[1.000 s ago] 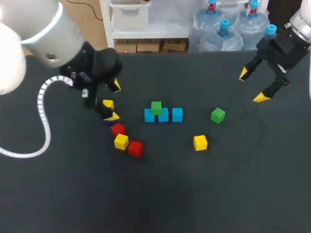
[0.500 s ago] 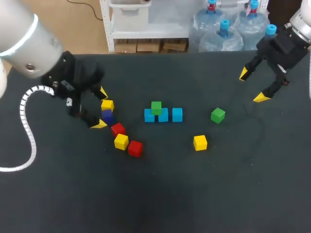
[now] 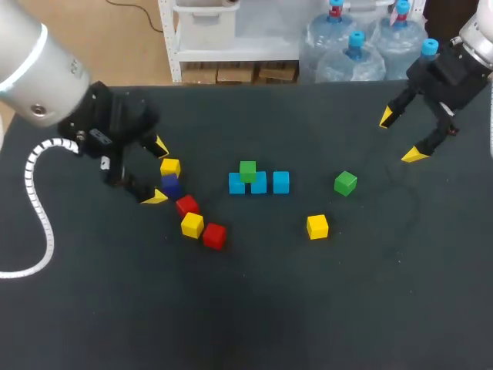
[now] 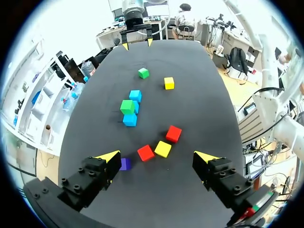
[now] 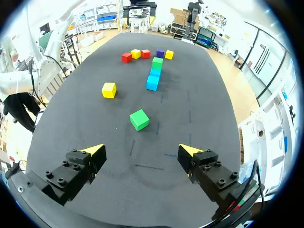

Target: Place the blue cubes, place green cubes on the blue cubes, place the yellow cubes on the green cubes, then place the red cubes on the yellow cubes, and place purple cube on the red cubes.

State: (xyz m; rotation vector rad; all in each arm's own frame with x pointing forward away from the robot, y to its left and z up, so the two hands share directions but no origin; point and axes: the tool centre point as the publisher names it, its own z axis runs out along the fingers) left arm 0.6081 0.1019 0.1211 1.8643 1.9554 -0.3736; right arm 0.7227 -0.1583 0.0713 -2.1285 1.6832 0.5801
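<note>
Left of the frame, the left fingers (image 3: 154,197) hang over the dark tabletop (image 3: 246,308), spread wide apart and gripping nothing. Just right of their gap sit the first yellow cube (image 3: 170,166) and, touching it from below, the purple cube (image 3: 170,184). In the left wrist view the purple cube (image 4: 124,164) lies just beside one yellow tip. From there a loose diagonal runs toward the lower right: the upper red cube (image 3: 186,205), the second yellow cube (image 3: 192,224) and the lower red cube (image 3: 214,235).

At centre, three blue cubes (image 3: 258,183) stand in a row, slightly apart, with the stacked green cube (image 3: 247,170) resting on top toward the row's left end. Right of centre the loose green cube (image 3: 345,183) lies alone, tilted to the row, with the third yellow cube (image 3: 316,226) below it.

In the upper right corner the right fingers (image 3: 416,155) are likewise wide apart and empty, well apart from every cube.
</note>
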